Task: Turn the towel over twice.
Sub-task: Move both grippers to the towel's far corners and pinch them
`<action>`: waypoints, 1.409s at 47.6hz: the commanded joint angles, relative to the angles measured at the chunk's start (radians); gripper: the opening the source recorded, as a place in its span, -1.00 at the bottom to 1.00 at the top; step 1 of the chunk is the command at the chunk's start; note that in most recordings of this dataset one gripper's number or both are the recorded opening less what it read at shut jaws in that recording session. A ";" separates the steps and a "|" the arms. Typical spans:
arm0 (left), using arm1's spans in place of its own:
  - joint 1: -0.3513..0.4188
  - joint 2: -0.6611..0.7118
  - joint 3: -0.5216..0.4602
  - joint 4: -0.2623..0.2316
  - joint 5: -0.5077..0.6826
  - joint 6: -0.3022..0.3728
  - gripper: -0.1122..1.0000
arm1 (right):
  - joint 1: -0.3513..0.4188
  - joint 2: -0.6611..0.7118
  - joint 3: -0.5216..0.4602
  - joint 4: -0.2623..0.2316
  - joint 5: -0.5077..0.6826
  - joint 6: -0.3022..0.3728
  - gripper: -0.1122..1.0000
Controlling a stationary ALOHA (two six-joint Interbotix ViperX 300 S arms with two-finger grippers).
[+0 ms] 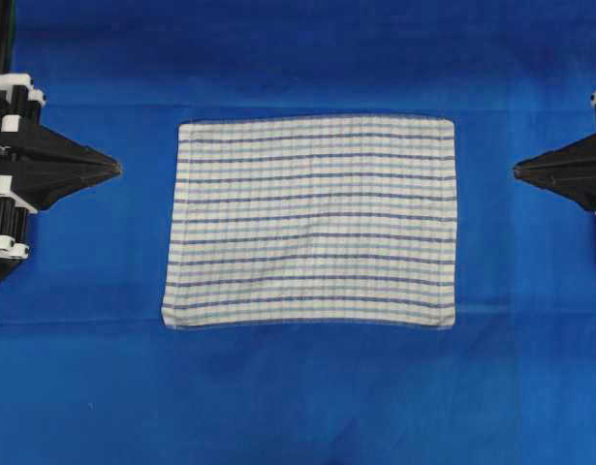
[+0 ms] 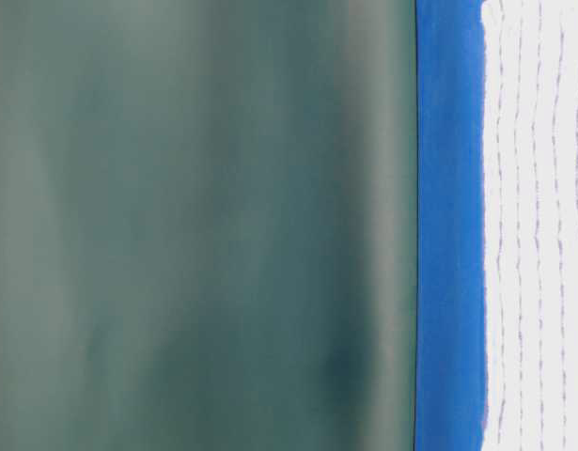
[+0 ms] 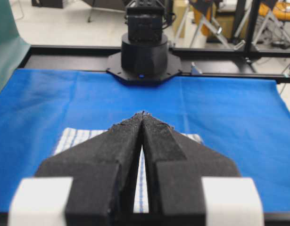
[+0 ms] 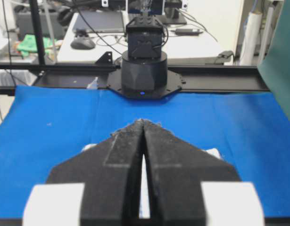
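Observation:
The towel (image 1: pixel 312 223), white with thin blue stripes, lies flat and spread out in the middle of the blue table covering (image 1: pixel 307 387). Its edge also shows in the table-level view as the towel (image 2: pixel 538 225). My left gripper (image 1: pixel 115 170) sits shut at the left side, its tips a short way off the towel's left edge and holding nothing. My right gripper (image 1: pixel 517 171) is shut at the right side, clear of the towel's right edge. In the left wrist view the left gripper (image 3: pixel 143 114) points over the towel (image 3: pixel 74 137). The right gripper (image 4: pixel 144 121) has its tips pressed together.
The opposite arm's black base (image 3: pixel 144 52) stands at the far table edge in the left wrist view, and likewise a black base (image 4: pixel 144 70) in the right wrist view. A green backdrop (image 2: pixel 204 225) rises behind the table. Blue covering surrounds the towel on all sides.

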 commanded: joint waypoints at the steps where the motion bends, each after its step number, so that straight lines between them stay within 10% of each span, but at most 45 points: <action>1: 0.014 0.015 -0.015 -0.025 -0.006 -0.008 -0.80 | -0.017 0.014 -0.029 0.011 -0.003 0.011 -0.80; 29: 0.198 0.310 0.003 -0.034 -0.094 -0.017 -0.76 | -0.285 0.267 -0.044 0.041 0.138 0.101 -0.79; 34: 0.242 0.385 0.008 -0.034 -0.126 -0.018 -0.43 | -0.336 0.368 -0.058 0.043 0.143 0.101 -0.67; 46: 0.302 0.600 0.015 -0.034 -0.222 -0.018 0.79 | -0.428 0.618 -0.098 0.037 0.138 0.100 0.40; 67: 0.407 0.983 -0.011 -0.034 -0.430 -0.018 0.81 | -0.486 0.911 -0.155 0.025 0.078 0.095 0.32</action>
